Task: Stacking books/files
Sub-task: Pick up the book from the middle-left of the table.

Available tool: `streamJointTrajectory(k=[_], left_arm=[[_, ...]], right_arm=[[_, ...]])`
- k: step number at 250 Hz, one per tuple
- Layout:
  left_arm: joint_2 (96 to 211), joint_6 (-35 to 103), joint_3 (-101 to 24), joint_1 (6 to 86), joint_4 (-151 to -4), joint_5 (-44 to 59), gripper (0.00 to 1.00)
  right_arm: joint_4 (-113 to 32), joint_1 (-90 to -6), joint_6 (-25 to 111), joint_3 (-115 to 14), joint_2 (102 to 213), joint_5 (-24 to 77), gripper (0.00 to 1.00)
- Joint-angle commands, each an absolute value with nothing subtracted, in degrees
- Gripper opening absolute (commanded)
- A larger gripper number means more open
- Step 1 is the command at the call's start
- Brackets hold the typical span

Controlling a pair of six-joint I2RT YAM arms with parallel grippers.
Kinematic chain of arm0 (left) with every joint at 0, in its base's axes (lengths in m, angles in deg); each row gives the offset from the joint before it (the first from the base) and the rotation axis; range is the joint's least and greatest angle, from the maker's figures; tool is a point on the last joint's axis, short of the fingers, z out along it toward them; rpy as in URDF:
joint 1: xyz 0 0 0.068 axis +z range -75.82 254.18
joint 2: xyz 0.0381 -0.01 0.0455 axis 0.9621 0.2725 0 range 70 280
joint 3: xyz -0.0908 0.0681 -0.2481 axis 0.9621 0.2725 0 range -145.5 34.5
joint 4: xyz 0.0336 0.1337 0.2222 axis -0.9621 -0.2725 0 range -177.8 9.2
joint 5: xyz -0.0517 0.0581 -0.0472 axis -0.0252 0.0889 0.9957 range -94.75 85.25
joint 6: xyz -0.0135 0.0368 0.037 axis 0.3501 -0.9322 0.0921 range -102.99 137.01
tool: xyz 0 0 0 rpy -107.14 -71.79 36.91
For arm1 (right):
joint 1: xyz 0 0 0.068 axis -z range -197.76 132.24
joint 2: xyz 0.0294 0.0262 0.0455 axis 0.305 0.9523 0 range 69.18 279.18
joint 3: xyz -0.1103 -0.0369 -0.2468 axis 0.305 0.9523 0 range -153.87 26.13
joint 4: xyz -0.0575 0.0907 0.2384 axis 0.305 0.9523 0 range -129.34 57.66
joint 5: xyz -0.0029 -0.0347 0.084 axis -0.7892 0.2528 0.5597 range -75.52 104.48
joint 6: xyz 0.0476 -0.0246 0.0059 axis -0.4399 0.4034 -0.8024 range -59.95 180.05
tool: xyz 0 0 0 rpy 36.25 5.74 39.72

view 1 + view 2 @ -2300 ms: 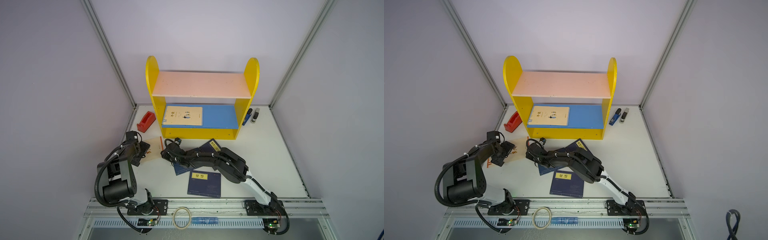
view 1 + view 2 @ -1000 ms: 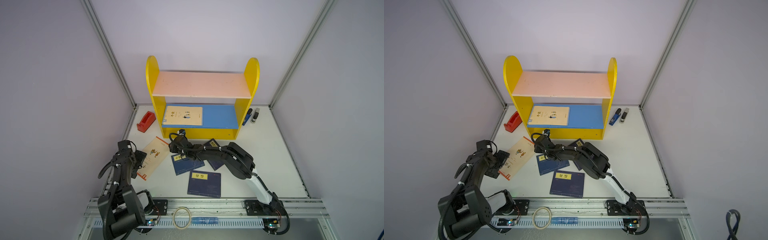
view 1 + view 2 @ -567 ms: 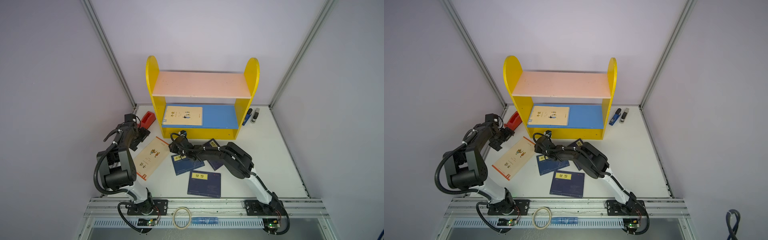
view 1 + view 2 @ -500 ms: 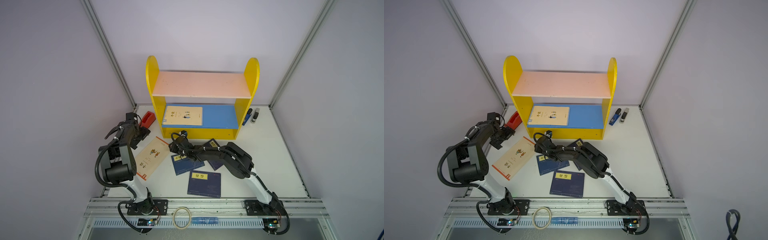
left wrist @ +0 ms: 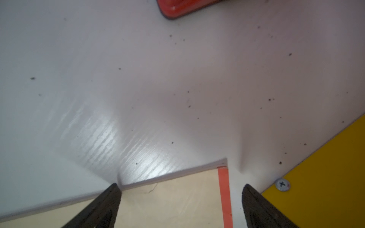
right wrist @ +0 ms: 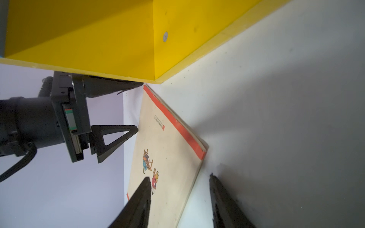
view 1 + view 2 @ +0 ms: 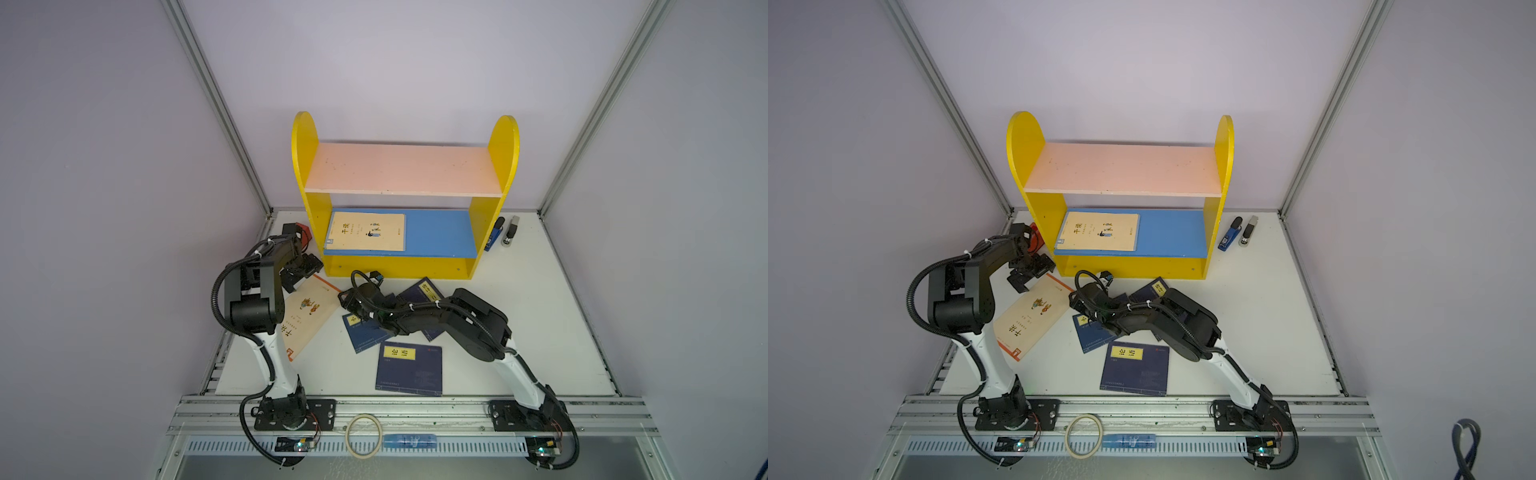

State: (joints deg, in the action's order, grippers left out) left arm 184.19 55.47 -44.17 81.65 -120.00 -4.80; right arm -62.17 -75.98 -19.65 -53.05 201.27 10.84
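The cream book (image 7: 309,316) lay flat on the table (image 7: 540,311), just in front of the yellow shelf (image 7: 399,266). It looked thin, light and bendy, with a smooth cover, so it could slip or flop. It lay too flat to grab from the top. An edge near a corner seemed the best place to pinch it.

The left claw (image 5: 180,185) was wide open at the edge by the orange strip (image 6: 177,122), holding nothing. The right claw (image 6: 179,177) stood partly open across another edge, also holding nothing. Navy books (image 7: 409,368) lay nearby.
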Motion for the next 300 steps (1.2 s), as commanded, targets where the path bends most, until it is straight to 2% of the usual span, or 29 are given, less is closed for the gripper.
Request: streamJointTrajectory(k=[1,49,118,200,246,263,280,300], left_arm=[[185.1,55.4,-42.5,81.4,-118.9,-1.7,0.95],[181.3,55.1,-38.1,82.2,-117.2,1.3,0.95],[182.0,54.9,-35.8,83.1,-113.4,12.4,0.94],[181.4,55.6,-33.4,83.3,-111.6,15.5,0.94],[180.5,55.6,-32.6,83.7,-111.3,16.3,0.94],[179.7,56.0,-31.8,83.9,-110.7,17.1,0.94],[178.4,56.5,-30.5,84.2,-109.9,17.6,0.94],[176.0,57.2,-28.6,84.6,-109.2,18.0,0.94]], right_arm=[[-56.0,-76.1,-23.7,-50.8,201.2,8.9,0.51],[-57.2,-75.7,-26.5,-50.0,202.2,7.8,0.51],[-55.3,-75.5,-27.6,-54.3,205.4,8.8,0.51],[-59.4,-75.6,-27.5,-54.5,205.9,10.4,0.48],[-62.4,-75.6,-26.3,-52.8,205.1,9.7,0.23],[-64.1,-75.6,-26.2,-52.3,205.3,9.6,0.08],[-65.3,-75.5,-25.9,-52.2,205.4,9.8,0.00],[-65.8,-75.7,-25.0,-51.9,204.9,9.9,0.00]])
